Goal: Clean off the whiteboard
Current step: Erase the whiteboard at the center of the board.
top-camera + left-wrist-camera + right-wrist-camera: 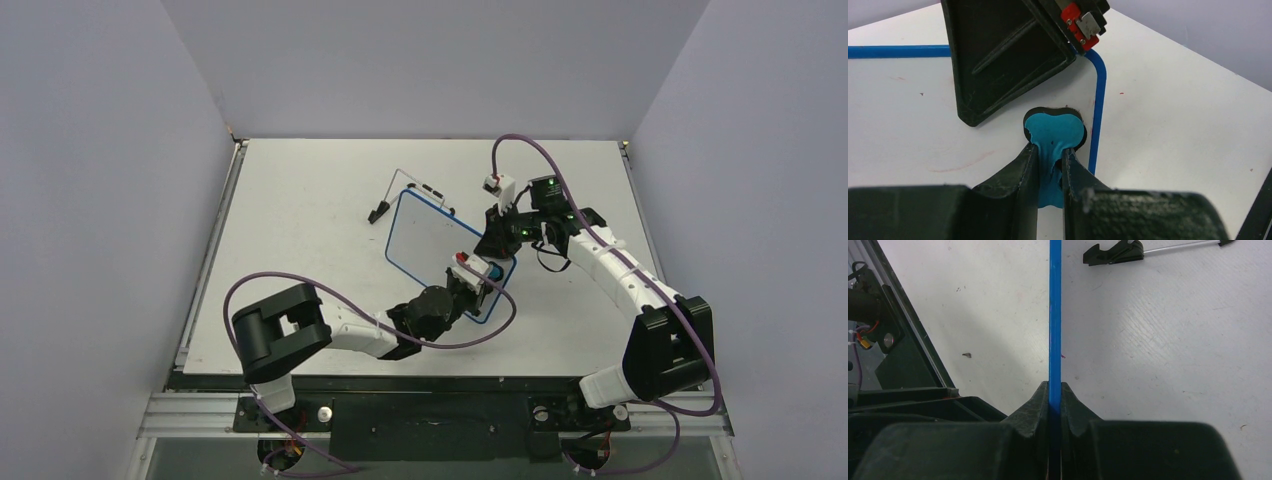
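Note:
The whiteboard (432,240), white with a thin blue rim, lies tilted in the middle of the table. My right gripper (497,238) is shut on its upper edge; in the right wrist view the blue rim (1055,315) runs edge-on between the fingers. My left gripper (478,283) is shut on the blue-and-black eraser (1054,131) and presses it on the board near its upper right corner, just inside the rim (1098,110). Faint red smears (960,164) remain on the board (893,125) left of the eraser. The right gripper's black finger (998,55) shows above the eraser.
The black wire stand (410,192) lies at the board's upper left edge; it shows in the right wrist view (1113,254) too. Grey walls enclose the table on three sides. Purple cables loop from both arms over the table.

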`<action>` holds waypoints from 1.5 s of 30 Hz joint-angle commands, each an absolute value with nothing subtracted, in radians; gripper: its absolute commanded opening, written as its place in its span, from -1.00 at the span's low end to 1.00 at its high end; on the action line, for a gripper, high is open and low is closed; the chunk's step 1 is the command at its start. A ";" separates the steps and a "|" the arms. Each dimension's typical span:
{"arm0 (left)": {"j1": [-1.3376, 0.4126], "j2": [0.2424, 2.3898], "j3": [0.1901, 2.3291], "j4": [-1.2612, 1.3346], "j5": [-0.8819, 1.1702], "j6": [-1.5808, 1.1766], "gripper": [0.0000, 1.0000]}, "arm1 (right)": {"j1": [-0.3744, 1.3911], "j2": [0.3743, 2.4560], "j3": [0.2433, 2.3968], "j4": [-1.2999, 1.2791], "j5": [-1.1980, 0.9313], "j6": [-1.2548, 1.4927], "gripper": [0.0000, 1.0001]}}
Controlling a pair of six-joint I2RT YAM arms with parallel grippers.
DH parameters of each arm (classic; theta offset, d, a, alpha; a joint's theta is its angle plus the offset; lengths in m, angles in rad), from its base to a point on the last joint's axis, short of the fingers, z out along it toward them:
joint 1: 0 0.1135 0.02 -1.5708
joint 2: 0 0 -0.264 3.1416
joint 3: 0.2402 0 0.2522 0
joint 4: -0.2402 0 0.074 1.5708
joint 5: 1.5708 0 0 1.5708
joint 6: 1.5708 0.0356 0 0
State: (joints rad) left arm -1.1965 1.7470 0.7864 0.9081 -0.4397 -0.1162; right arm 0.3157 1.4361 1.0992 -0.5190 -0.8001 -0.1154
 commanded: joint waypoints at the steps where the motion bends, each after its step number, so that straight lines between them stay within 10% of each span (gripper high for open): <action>1: -1.172 1.804 0.818 0.953 -0.364 -0.121 -1.00 | 0.322 1.447 1.089 -0.549 -0.832 -0.149 -1.00; 24: -1.268 1.928 0.685 0.903 -0.495 -0.226 -1.00 | 0.326 1.447 1.092 -0.551 -0.837 -0.147 -1.00; 45: -1.197 1.486 0.616 0.814 -0.417 -0.172 -1.00 | 0.326 1.451 1.099 -0.566 -0.819 -0.169 -1.00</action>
